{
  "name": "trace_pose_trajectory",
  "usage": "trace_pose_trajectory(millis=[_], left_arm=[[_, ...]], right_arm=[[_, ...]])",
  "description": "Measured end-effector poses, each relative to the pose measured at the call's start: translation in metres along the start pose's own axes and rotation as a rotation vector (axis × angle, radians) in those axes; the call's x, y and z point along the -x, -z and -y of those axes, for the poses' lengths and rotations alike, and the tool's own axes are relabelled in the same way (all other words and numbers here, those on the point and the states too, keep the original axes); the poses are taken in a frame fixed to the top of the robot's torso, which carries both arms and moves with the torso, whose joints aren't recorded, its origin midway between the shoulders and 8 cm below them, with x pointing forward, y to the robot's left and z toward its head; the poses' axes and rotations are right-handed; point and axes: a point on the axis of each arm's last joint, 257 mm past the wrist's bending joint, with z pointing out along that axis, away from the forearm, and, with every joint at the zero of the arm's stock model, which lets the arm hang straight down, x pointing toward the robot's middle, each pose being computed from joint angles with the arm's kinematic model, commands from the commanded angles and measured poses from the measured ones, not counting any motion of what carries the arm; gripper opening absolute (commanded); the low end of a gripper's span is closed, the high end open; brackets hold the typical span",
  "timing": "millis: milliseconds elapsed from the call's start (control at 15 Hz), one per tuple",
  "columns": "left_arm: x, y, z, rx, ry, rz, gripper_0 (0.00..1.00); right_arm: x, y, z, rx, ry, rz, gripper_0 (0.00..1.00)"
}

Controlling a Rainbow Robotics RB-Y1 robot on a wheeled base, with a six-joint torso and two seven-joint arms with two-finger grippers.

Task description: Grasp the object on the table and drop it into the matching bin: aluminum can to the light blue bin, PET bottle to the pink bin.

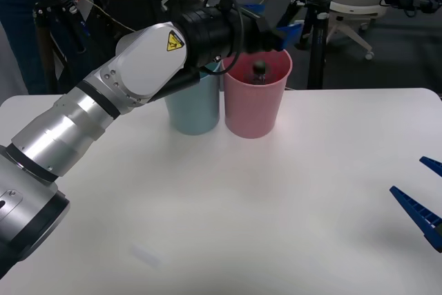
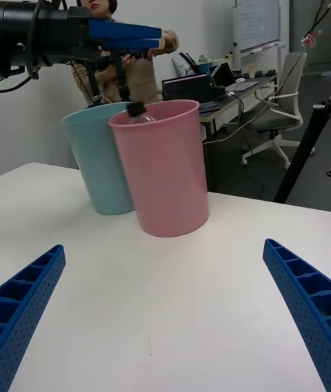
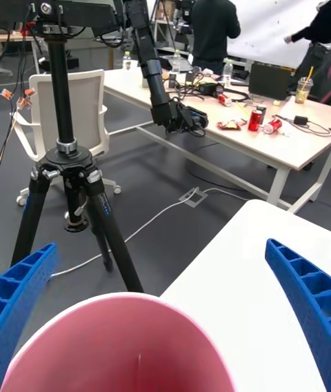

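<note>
**A:** Where is the left arm reaching?

**B:** It is stretching forward across the white table [image 1: 290,212], and the left gripper [image 2: 131,34] is hanging directly above the pink bin [image 1: 254,98]. Its blue fingers [image 3: 303,295] are spreading wide apart, released and holding nothing, with the pink rim lying between them in the left wrist view.

**A:** And the PET bottle?

**B:** The PET bottle [image 1: 259,72] is falling through the pink bin's mouth, upright or nearly so. Its black cap is poking just above the rim in the right wrist view, just under the left gripper's fingers and apart from them.

**A:** Where is the light blue bin standing?

**B:** The light blue bin [image 1: 195,107] is standing just beside the pink one, on the robot's left of it; I cannot tell whether their sides are touching. The arm is partly covering its rim in the front view.

**A:** What is the right gripper doing?

**B:** The right gripper [image 1: 423,195] is resting low over the table's right edge, well apart from both bins. Its fingers [image 2: 303,302] are gaping open and empty, pointing toward the bins.
</note>
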Motion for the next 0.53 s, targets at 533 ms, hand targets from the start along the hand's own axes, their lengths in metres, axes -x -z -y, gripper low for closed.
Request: trace_pose_trajectory(millis=[533], left_arm=[[0.0052,-0.0011,0.0079,-0.016,0.009,0.011,1.0]], right_arm=[[0.0,0.0,0.0,0.0,0.0,0.0,1.0]])
